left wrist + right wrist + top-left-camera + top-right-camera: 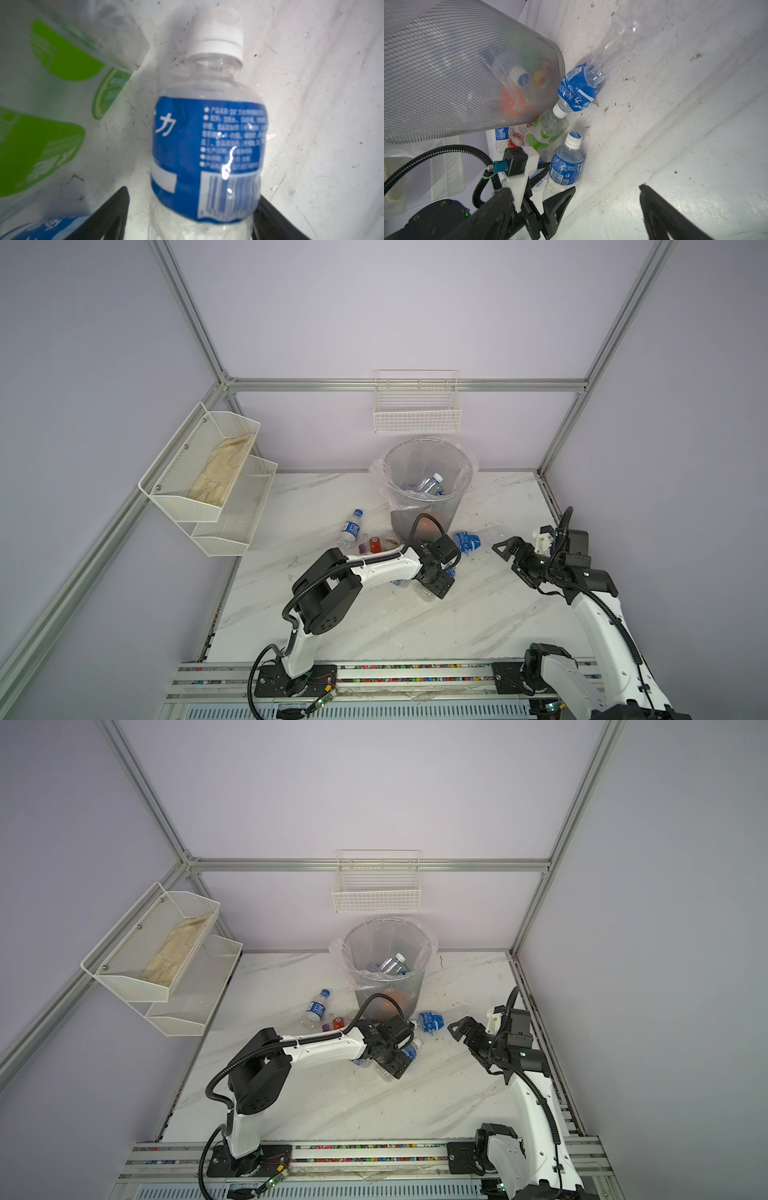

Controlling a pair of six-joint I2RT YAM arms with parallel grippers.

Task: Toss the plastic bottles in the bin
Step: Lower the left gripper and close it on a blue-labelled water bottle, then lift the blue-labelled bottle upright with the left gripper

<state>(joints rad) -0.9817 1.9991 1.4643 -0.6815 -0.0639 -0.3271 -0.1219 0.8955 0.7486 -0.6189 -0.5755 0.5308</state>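
Note:
A blue-label plastic bottle [207, 145] with a white cap lies on the table, also seen in a top view [409, 1051]. My left gripper [193, 195] reaches down over it, open. One jaw stands off the bottle with a gap and the other is against its side. Beside it lies a green-label bottle [62, 62]. The grey mesh bin [453, 506] stands behind and holds several bottles [430, 485]. My right gripper [509, 562] hovers open and empty to the right, near a crushed blue-label bottle [467, 541].
A blue-capped bottle [351, 526] and a red-label bottle [374, 545] lie left of the bin. A white wire basket [415, 414] hangs on the back wall and a two-tier one [208, 489] on the left wall. The arms' rail [374, 672] runs along the front.

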